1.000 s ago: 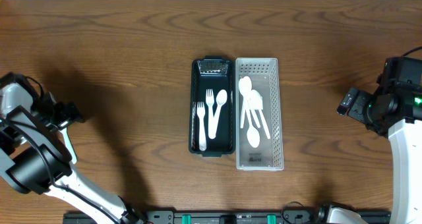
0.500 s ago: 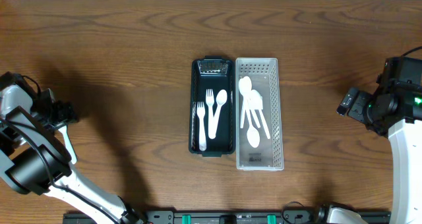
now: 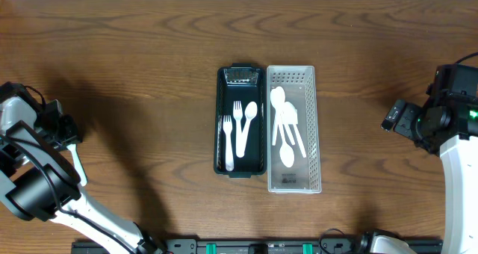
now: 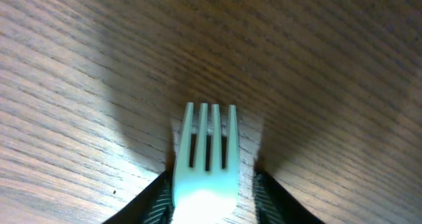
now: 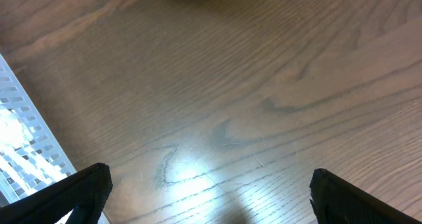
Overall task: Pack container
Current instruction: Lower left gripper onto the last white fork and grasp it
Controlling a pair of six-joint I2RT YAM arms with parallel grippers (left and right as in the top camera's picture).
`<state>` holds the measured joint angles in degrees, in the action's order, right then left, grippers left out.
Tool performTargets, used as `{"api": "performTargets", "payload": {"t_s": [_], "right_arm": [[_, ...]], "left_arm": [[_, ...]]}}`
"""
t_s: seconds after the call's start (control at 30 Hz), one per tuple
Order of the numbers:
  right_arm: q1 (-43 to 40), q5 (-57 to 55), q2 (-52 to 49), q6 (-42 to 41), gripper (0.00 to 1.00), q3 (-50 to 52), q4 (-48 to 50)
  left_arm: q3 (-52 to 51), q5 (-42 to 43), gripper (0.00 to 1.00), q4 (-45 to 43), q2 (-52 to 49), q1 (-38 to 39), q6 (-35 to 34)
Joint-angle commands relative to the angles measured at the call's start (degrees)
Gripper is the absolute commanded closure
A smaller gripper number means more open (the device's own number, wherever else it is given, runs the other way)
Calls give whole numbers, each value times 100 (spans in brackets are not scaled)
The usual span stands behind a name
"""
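A black container [image 3: 221,97] in the middle of the table holds two white forks [image 3: 239,131] and a white spoon [image 3: 251,112]. Beside it on the right, a white perforated basket [image 3: 314,134] holds several white spoons [image 3: 287,127]. At the far left edge my left gripper [image 3: 67,128] is down at the table. In the left wrist view a white fork [image 4: 208,158] lies between its jaws, tines pointing away, and my left gripper [image 4: 212,214] has closed in on both sides of it. My right gripper [image 3: 388,122] hangs wide open at the far right, and my right gripper [image 5: 211,201] holds nothing.
The basket's corner [image 5: 20,135] shows at the left edge of the right wrist view, with bare wood under the open jaws. The white left arm [image 3: 45,187] curves along the table's left front. Dark wood table [image 3: 149,60] all round.
The left jaws have narrowed from wide open to less than half open around the fork, and that gripper has drifted slightly left. The right arm, the container and the basket have not moved.
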<state>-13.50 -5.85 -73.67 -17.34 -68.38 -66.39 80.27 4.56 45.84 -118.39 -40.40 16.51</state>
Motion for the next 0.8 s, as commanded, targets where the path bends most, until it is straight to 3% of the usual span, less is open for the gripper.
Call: {"api": "performTargets", "payload": {"t_s": [0.0, 0.53, 0.77], "right_arm": [[-37, -15, 15, 70, 1, 35, 7], [-37, -15, 15, 70, 1, 35, 17], [-37, -13, 15, 70, 1, 35, 31]], "left_arm": [[-55, 103, 62, 9, -37, -20, -13], [-55, 103, 77, 11, -35, -20, -122], [-48, 133, 81, 94, 166, 57, -739]]}}
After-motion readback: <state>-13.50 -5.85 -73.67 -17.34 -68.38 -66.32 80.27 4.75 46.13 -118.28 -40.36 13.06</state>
